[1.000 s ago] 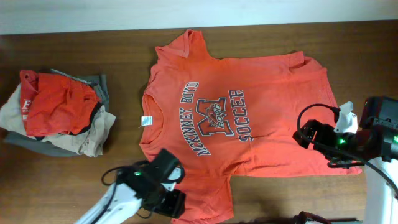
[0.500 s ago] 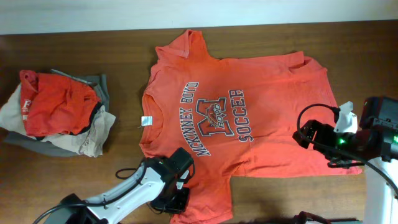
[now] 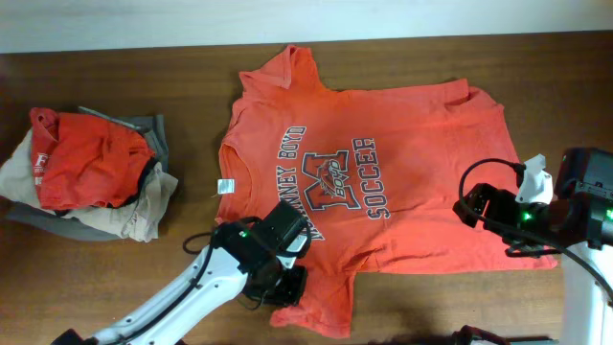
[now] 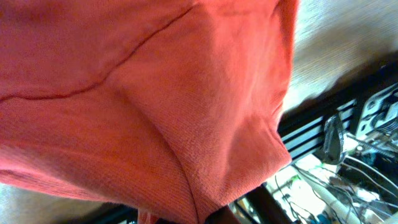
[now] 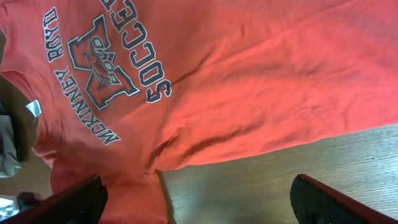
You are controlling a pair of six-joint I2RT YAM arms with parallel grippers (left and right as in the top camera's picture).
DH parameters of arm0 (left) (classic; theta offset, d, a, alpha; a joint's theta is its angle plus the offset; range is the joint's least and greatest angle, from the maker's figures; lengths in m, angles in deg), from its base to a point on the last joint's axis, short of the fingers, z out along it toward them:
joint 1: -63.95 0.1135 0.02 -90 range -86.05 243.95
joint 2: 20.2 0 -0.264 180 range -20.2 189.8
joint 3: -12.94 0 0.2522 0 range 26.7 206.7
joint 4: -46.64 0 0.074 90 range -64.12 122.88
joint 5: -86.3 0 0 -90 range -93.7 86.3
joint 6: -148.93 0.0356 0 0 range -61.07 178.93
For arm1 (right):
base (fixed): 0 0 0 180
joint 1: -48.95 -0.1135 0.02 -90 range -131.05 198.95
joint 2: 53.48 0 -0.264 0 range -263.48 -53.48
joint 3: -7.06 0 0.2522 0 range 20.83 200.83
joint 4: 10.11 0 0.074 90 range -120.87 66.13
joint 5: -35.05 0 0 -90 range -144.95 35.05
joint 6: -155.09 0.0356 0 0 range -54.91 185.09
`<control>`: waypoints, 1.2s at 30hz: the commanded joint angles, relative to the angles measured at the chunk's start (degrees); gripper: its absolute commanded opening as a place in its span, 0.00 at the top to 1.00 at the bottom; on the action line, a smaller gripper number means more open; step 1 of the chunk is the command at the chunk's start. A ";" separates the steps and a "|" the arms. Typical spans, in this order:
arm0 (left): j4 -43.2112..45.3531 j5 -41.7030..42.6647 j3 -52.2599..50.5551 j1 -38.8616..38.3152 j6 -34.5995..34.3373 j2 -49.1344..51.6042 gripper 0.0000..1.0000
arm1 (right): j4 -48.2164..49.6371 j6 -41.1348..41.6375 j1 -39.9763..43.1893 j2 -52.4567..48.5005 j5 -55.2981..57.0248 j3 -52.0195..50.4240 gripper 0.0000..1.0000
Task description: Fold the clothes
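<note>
1. Overhead: the orange-red short-sleeved cotton T-shirt lies flat on the brown wooden surface. The left gripper has just closed on its near sleeve.
2. Left wrist: sleeve cloth bunches in the pinch, so folding can probably begin.
3. Right wrist: the right gripper hovers by the hem, fingers spread, empty.

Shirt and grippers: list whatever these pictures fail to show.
- Fingertips of the left gripper: overhead, its own body covers them; left wrist, the bunched shirt hides them.
- Shirt hem by the right gripper: overhead, the gripper and its cable cover a stretch.
- Neck tag wording: overhead, too small.
- Clothes pile, lower layers: overhead, the red garment on top hides them.
</note>
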State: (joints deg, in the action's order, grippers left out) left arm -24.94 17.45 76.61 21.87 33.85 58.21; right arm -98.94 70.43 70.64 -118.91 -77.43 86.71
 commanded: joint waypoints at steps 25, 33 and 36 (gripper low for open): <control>1.70 -9.27 0.87 16.96 1.99 -0.52 0.71 | 0.42 -0.61 -0.42 0.48 0.70 0.66 0.01; 1.31 -8.70 0.87 11.63 10.40 -0.55 0.52 | 0.57 -0.63 -0.42 0.17 0.70 -1.86 0.01; 2.40 -12.96 0.87 8.46 12.61 -0.52 0.47 | 1.36 -0.61 -0.42 0.15 0.70 -3.08 0.01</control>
State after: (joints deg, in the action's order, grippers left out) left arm -23.15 7.78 76.85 32.95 41.70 58.21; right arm -98.13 70.43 70.64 -118.91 -77.24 84.99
